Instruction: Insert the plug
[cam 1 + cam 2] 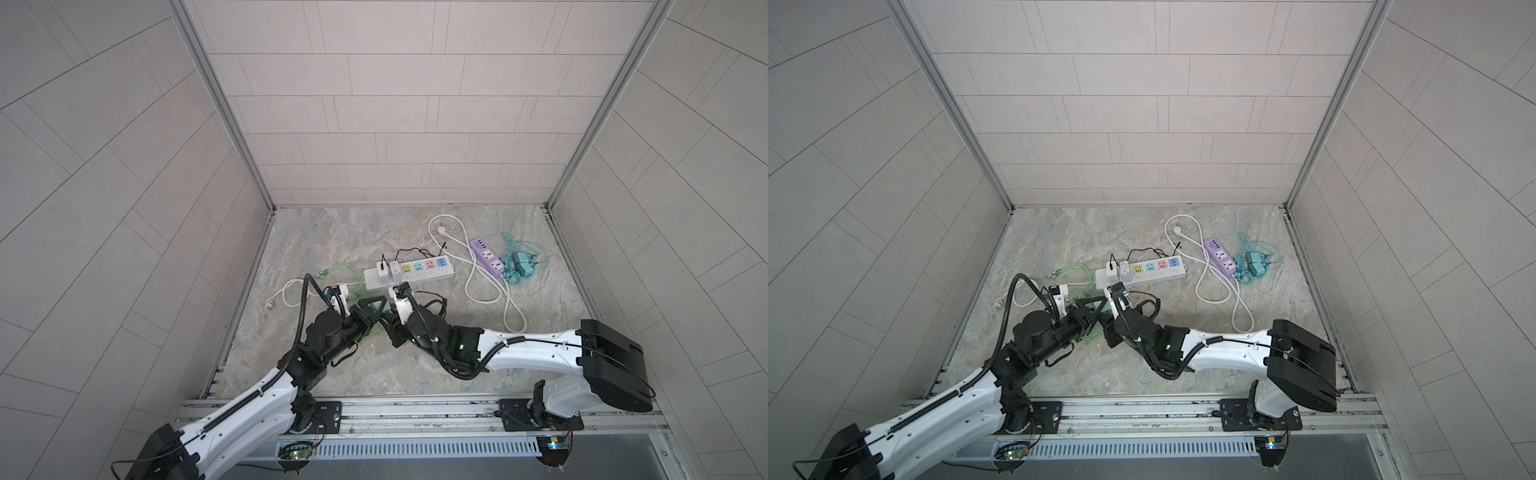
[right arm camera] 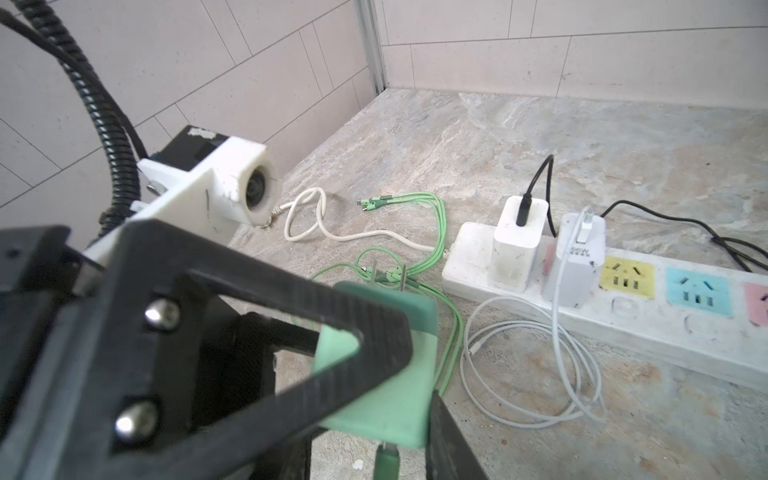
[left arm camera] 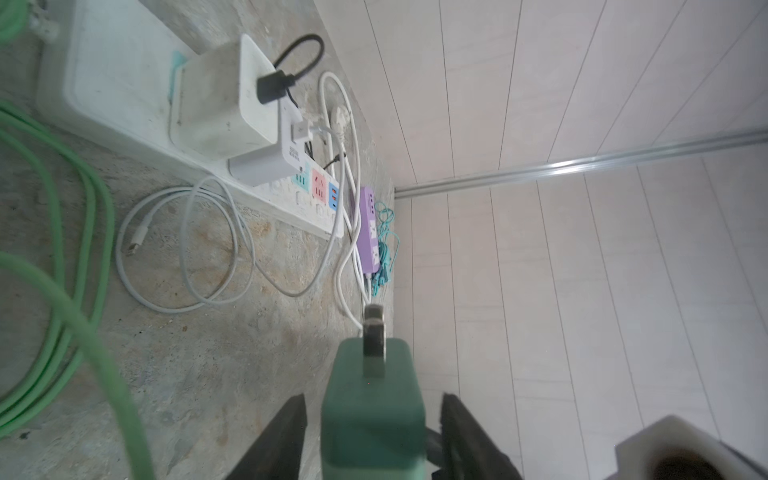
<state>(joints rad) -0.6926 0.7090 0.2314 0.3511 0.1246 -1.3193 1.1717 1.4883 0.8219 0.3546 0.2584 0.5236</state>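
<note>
A green plug (image 3: 374, 415) with two metal prongs (image 3: 374, 332) hangs just above the floor, in front of the white power strip (image 2: 665, 324). My left gripper (image 3: 374, 399) is open around it, with a gap on each side. My right gripper (image 2: 374, 432) is shut on the plug (image 2: 386, 395); one of its fingers (image 2: 446, 440) presses the plug's side, and the left gripper's black triangular finger hides the other. The strip holds two white chargers (image 2: 517, 245) at its near end, and beside them yellow (image 2: 627, 276) and blue (image 2: 698, 297) sockets stand free. In both top views the grippers meet in front of the strip (image 1: 419, 276).
A green cable (image 2: 436, 232) trails from the plug across the floor. A white USB cable (image 2: 532, 374) coils beside the strip. A purple power strip (image 1: 486, 257), teal chargers (image 1: 521, 264) and a looped white cord (image 1: 486, 291) lie to the right. Tiled walls enclose the floor.
</note>
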